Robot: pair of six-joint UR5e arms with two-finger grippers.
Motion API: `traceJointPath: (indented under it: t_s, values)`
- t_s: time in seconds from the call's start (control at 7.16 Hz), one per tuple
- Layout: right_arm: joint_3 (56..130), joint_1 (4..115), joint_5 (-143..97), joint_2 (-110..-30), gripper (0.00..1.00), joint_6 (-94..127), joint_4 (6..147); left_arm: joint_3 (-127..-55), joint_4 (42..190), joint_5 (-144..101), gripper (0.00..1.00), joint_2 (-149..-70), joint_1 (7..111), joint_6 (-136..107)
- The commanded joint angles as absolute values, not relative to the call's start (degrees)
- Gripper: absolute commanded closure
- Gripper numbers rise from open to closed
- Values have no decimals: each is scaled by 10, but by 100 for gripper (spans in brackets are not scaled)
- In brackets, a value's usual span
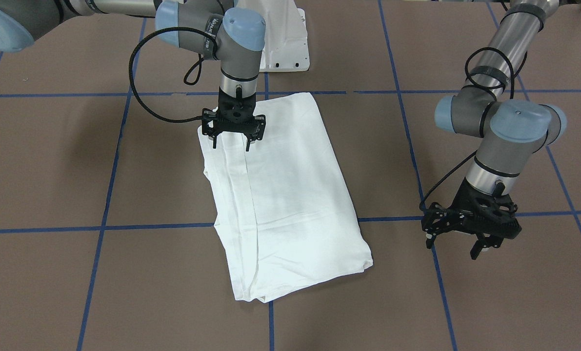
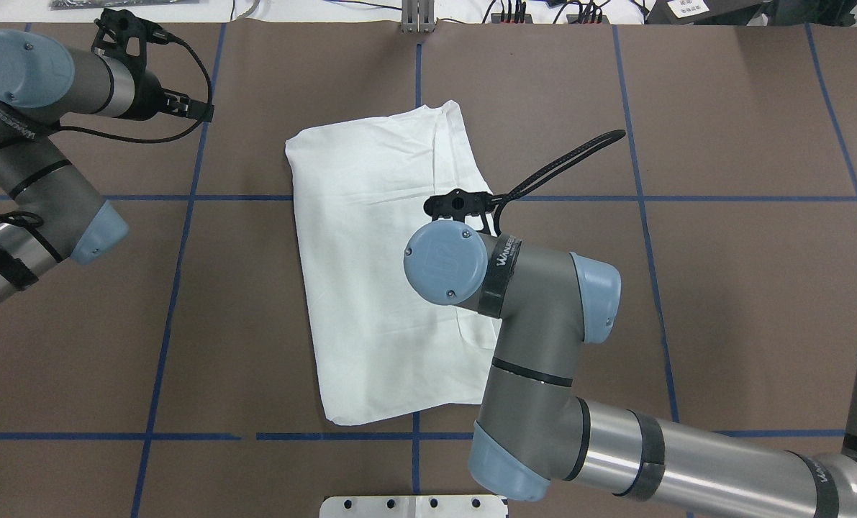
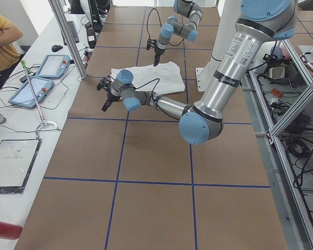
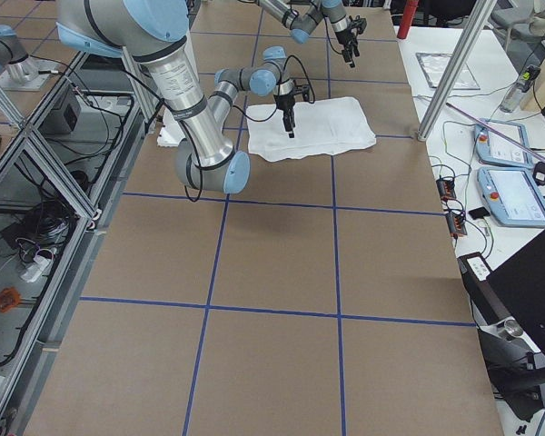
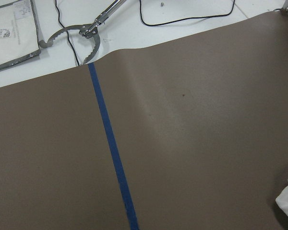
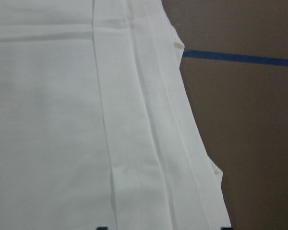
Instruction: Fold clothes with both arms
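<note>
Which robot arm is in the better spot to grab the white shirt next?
Right, probably. The right gripper hangs open just above the shirt edge, while the left gripper is open over the brown table, away from the cloth.

my right gripper (image 1: 231, 146): jaws apart, over folded T-shirt (image 1: 285, 195) corner | my left gripper (image 1: 452, 249): jaws apart, over table (image 1: 514, 302), well apart from T-shirt
</note>
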State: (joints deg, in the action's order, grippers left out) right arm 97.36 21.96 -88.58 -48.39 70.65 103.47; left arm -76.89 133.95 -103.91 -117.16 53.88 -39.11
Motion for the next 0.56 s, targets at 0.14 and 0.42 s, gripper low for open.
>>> traceJointPath:
  t_s: [0.14, 0.42]
  values:
    - [1009, 163, -891, -497, 66, 581, 1093, -768, 1340, -1039, 0, -1172, 539, -391]
    - [1008, 141, -893, -510, 74, 573, 1093, -771, 1340, -1039, 0, -1172, 539, -395]
